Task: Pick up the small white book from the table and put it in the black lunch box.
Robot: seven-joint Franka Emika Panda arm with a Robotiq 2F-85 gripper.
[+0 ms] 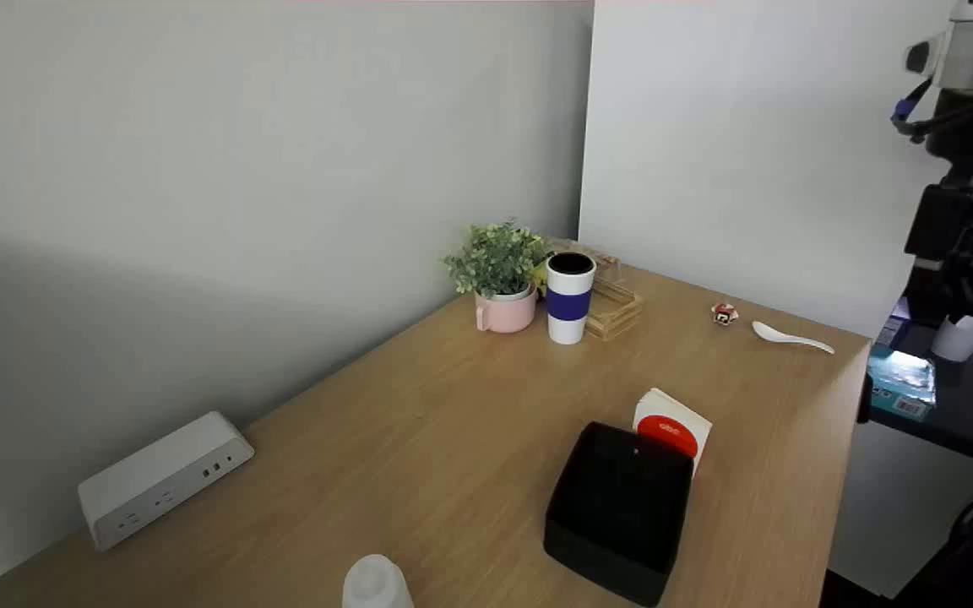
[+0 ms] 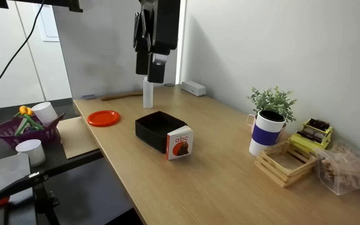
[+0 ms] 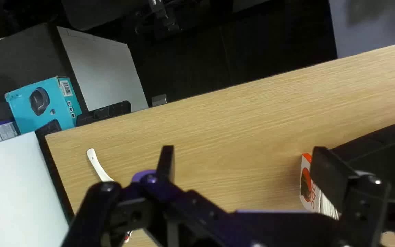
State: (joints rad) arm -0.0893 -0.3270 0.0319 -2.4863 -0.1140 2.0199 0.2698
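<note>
The small white book (image 1: pixel 674 429) stands upright on the table against the outer wall of the black lunch box (image 1: pixel 600 567). In an exterior view its cover with the red-orange round mark faces the camera, so the book (image 2: pixel 180 145) partly hides a corner of the box (image 2: pixel 150 137). The box is open at the top and its visible inside holds nothing. My gripper (image 2: pixel 149 75) is open and empty, well above the table. In the wrist view my gripper's fingers (image 3: pixel 243 154) are wide apart; the right finger covers part of the book (image 3: pixel 306 187) and of the box (image 3: pixel 382 140).
A white cup with a purple band (image 2: pixel 266 131), a plant (image 2: pixel 272 100), a wooden crate (image 2: pixel 287 162) and a plastic bag (image 2: pixel 344 168) stand along the wall. A red plate (image 2: pixel 103 118), white bottle (image 2: pixel 148 93), white device (image 1: pixel 165 481) and white spoon (image 1: pixel 790 338) are also on the table.
</note>
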